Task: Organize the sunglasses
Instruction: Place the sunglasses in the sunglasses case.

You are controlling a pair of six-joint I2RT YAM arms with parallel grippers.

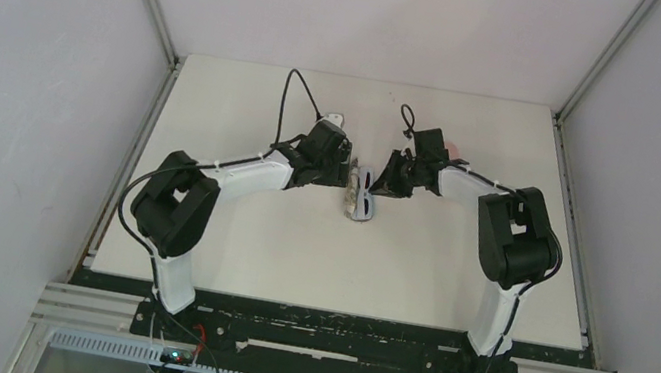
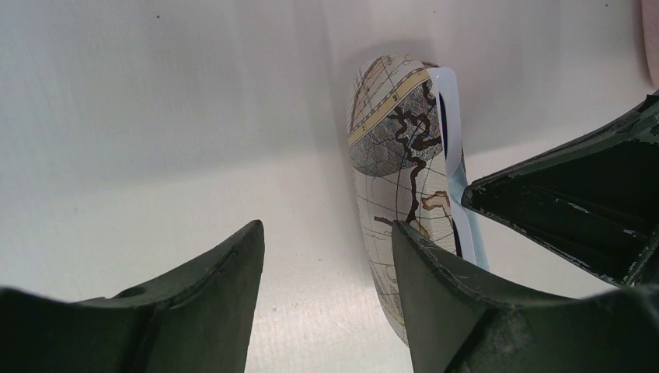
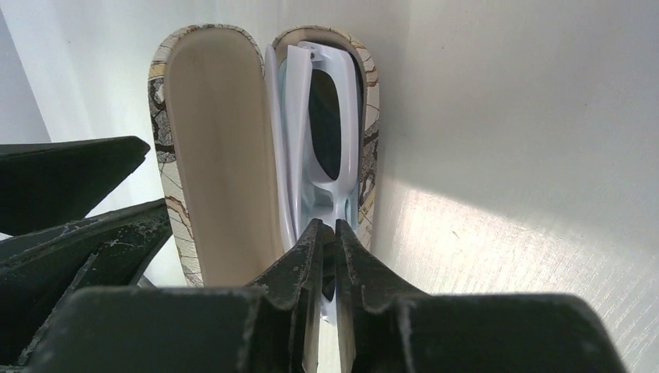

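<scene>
Table (image 1: pixel 228 230): case (image 3: pixel 210 140) near the centre.
Right tool (image 3: pixel 326 233): seemingly pinching white sunglasses (image 3: pixel 322 132); seat them gently.
Left tool (image 2: pixel 326 229): spread; steady your case.

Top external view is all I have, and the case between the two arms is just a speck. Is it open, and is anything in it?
Observer: It is open. The right wrist view shows the map-printed case spread into two halves side by side.
Operator: What is inside?
Observer: The white sunglasses lie folded in the half on the right of that view. The beige-lined half holds nothing.
Operator: Is the right pincer holding them?
Observer: The right pincer has its fingers nearly together at the frame's middle. I cannot tell whether they pinch it.
</scene>
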